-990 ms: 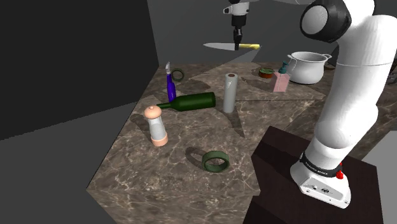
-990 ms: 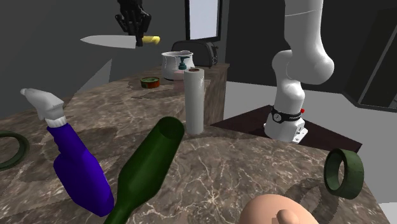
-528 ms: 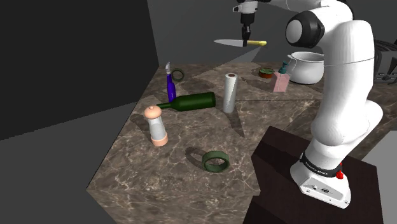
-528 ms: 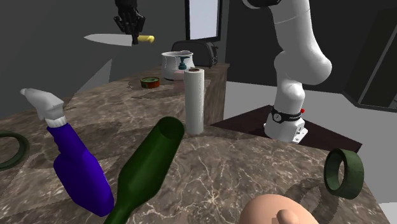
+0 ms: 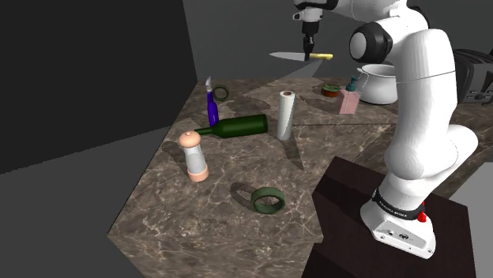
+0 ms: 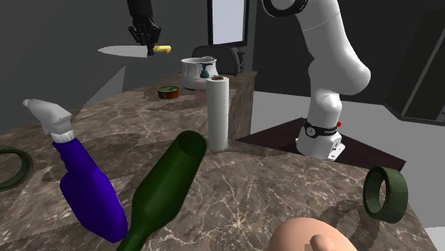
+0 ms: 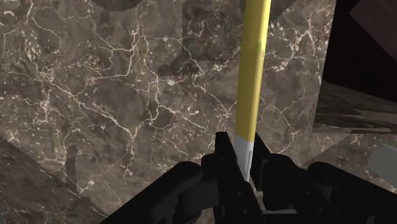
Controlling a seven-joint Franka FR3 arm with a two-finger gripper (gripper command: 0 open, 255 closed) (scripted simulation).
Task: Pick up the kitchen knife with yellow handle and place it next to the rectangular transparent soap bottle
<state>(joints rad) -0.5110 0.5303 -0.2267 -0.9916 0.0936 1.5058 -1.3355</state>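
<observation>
High above the far end of the marble counter (image 5: 221, 213): one kitchen knife (image 5: 288, 56), lying level in the air, silver blade toward the shoulder view's left, yellow handle toward its right. Held by: my gripper (image 5: 308, 49), hanging fingers-down, jaws drawn narrowly together on the knife where blade meets handle. In the wrist view my fingers (image 7: 222, 153) pinch the grey collar, and the handle runs away from them over brown marble. Below, well apart from the knife: soap bottle (image 5: 348, 100), pinkish, rectangular, teal pump, upright just beside a white pot (image 5: 385, 83). Nearer the stand: white roll (image 5: 285, 115), upright; green bottle (image 5: 237, 125), on its side.
</observation>
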